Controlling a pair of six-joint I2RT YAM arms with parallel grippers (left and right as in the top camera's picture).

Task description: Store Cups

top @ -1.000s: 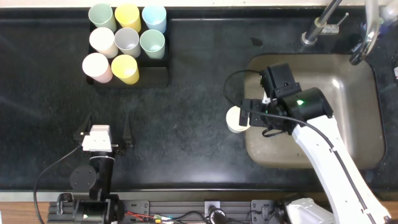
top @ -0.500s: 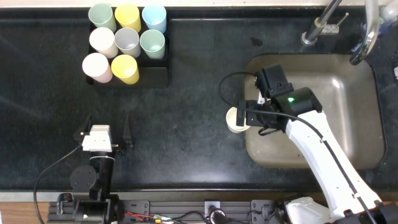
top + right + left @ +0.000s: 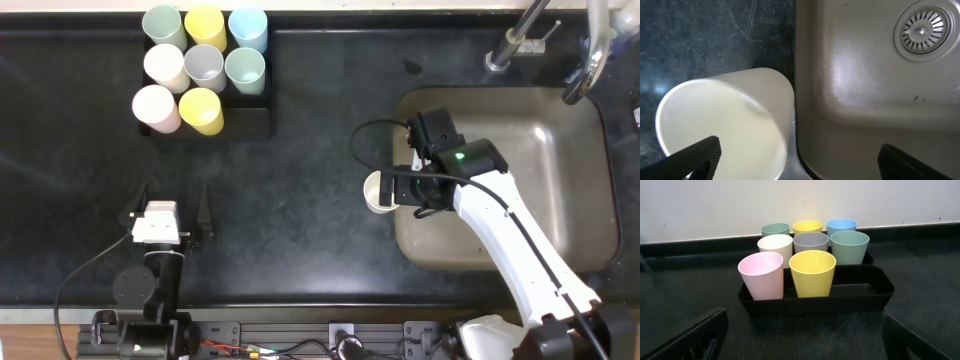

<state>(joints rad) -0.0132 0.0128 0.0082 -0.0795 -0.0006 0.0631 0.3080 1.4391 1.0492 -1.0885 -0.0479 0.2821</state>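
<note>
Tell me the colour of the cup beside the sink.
The cup is cream-white, clearest in the right wrist view.

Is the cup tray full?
No, the tray has one empty corner slot beside the front yellow cup.

SURFACE: black speckled countertop [image 3: 300,230], wall along its far edge | INSET: steel sink [image 3: 560,130] at right, faucet [image 3: 510,45] behind it | ON IT: black tray [image 3: 250,124] far left, carrying eight upright cups [image 3: 205,65], one compartment bare | cream cup [image 3: 377,192] at the sink's left rim, contact with the surface unclear
</note>
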